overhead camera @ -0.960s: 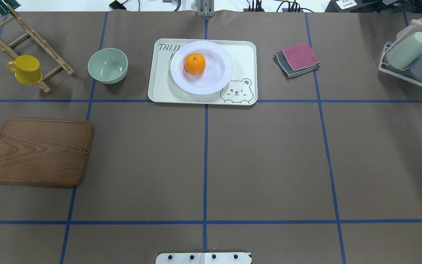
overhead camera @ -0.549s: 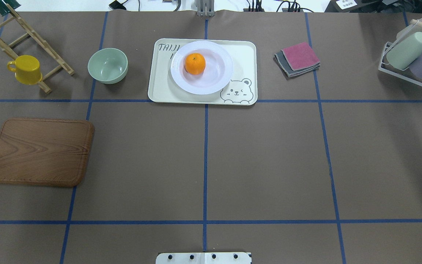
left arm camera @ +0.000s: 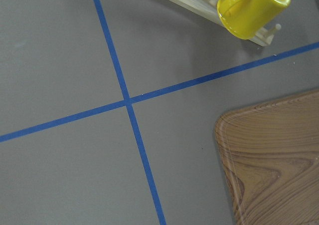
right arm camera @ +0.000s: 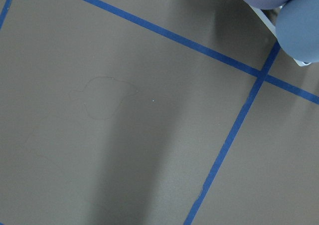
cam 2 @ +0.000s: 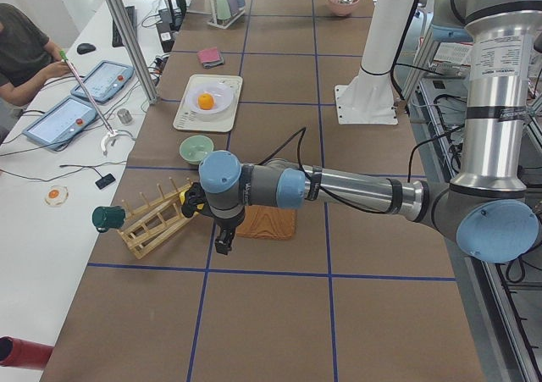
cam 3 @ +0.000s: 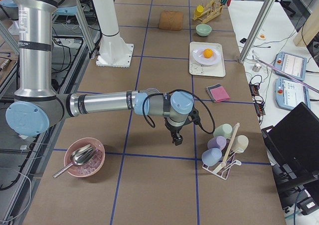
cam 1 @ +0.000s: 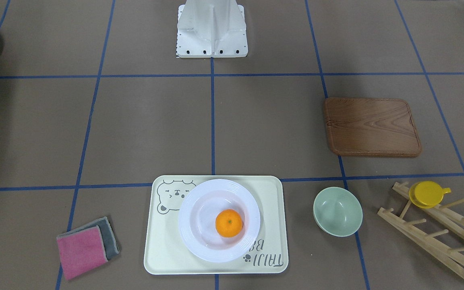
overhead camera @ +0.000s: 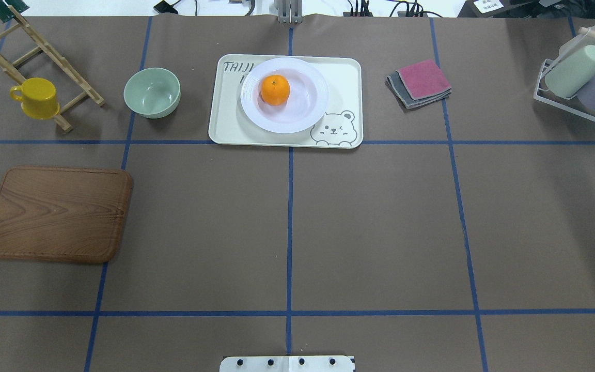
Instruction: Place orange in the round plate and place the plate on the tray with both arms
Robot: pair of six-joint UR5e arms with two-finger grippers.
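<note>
The orange (overhead camera: pixel 275 90) lies inside the white round plate (overhead camera: pixel 302 111), a little left of its middle. The plate stands on the cream bear tray (overhead camera: pixel 225 119) at the table's far centre. The front-facing view shows the same: orange (cam 1: pixel 228 222), plate (cam 1: pixel 199 217), tray (cam 1: pixel 163 241). Neither arm appears in the overhead view. In the exterior left view my left gripper (cam 2: pixel 223 245) hangs by the wooden board, far from the tray. In the exterior right view my right gripper (cam 3: pixel 175 139) hangs by the cup rack. I cannot tell whether either is open or shut.
A pale-green bowl (overhead camera: pixel 152 92) sits left of the tray. Further left a yellow cup (overhead camera: pixel 36 97) rests on a wooden rack (overhead camera: pixel 44 49), with a wooden board (overhead camera: pixel 56 214) nearer me. Folded cloths (overhead camera: pixel 420 82) and a cup rack (overhead camera: pixel 581 77) are on the right.
</note>
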